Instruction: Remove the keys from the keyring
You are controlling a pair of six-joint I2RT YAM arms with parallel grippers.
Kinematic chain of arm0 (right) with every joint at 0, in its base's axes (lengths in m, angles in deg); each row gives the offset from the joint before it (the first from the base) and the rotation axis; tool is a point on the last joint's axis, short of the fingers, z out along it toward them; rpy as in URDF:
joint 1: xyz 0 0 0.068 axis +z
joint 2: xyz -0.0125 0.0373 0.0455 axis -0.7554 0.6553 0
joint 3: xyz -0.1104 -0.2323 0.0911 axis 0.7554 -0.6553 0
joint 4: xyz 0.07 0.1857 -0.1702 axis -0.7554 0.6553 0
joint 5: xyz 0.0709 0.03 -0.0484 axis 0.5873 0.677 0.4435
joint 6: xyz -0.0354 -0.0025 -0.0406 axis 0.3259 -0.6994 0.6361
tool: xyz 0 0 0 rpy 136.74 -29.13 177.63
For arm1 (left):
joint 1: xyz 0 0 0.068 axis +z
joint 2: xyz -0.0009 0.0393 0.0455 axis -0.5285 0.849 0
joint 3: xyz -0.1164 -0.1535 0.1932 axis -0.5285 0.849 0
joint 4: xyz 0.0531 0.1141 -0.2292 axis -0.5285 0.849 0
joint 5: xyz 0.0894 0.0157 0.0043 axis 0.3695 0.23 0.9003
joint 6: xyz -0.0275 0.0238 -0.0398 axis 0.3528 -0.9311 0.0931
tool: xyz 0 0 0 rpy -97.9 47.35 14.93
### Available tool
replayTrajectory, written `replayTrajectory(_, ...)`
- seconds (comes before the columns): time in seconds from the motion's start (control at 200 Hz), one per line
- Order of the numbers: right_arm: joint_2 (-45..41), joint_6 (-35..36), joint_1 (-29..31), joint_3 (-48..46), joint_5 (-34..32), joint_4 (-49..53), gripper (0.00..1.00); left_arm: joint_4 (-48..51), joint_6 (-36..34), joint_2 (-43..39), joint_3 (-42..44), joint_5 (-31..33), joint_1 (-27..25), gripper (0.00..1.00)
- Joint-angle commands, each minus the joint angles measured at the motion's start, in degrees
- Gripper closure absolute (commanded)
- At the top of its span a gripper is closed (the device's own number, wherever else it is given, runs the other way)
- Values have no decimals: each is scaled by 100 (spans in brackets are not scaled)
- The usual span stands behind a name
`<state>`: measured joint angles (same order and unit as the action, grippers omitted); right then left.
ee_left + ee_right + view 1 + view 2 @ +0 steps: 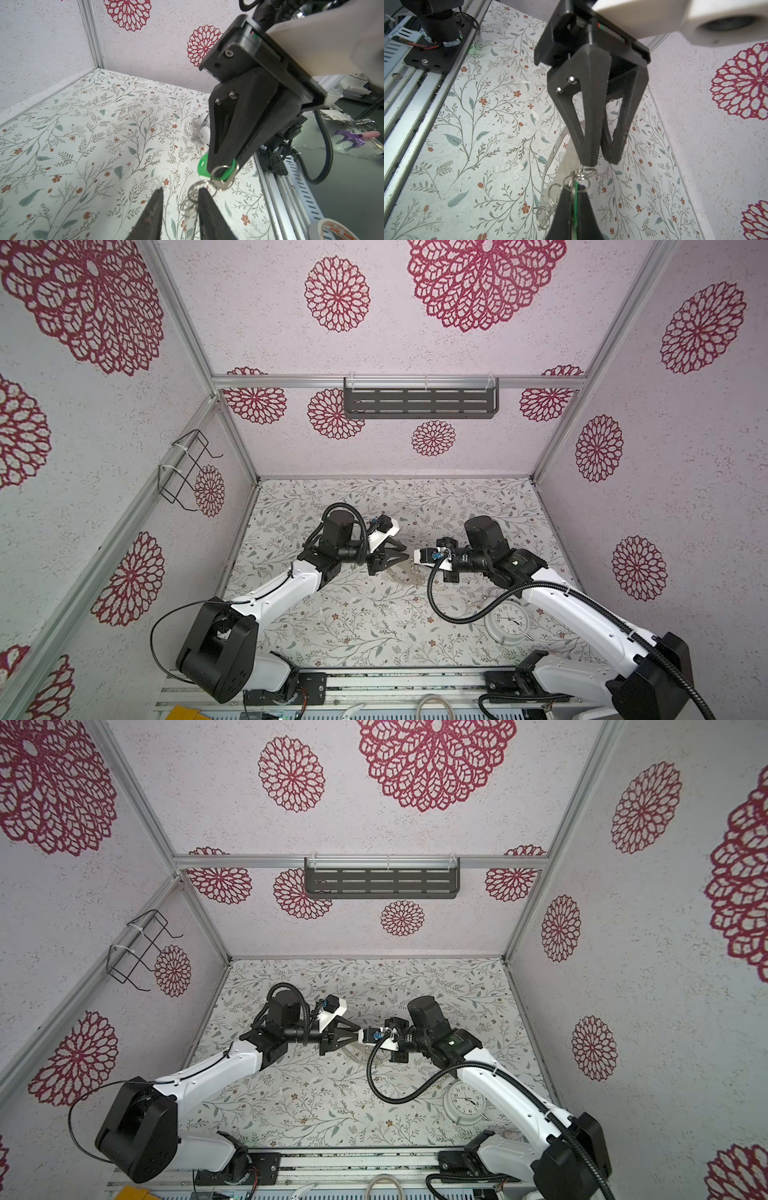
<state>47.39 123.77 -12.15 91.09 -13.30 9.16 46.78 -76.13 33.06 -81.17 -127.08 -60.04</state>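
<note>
My right gripper (574, 192) is shut on the green-tagged key (204, 164), held above the table. A chain of split rings (197, 191) hangs from that key. The rings lead down to the flat grey keyring (548, 162), which shows faintly in both top views (397, 572). My left gripper (180, 189) faces the right one tip to tip. Its fingers stand apart, and one ring lies against a finger (204, 199). A pale blurred piece (189, 215) below the rings may be the other key's tag. Whether the keyring rests on the table I cannot tell.
A round white alarm clock (507, 620) lies under the right arm near the front. A dark shelf (419, 402) is on the back wall and a wire basket (187, 468) on the left wall. A tape roll (332, 230) sits beyond the front rail.
</note>
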Motion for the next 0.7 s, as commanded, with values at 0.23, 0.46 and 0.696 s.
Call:
replayTrajectory(0.23,-172,212,88,245,-15,4,100,2117,-1785,16,-857,-18,300,65)
replayTrajectory(0.46,-130,265,115,268,-50,43,100,2436,-2349,468,-1170,11,240,65)
replayTrajectory(0.696,-104,264,124,296,-68,-18,100,2443,-2255,428,-1110,-22,-141,65)
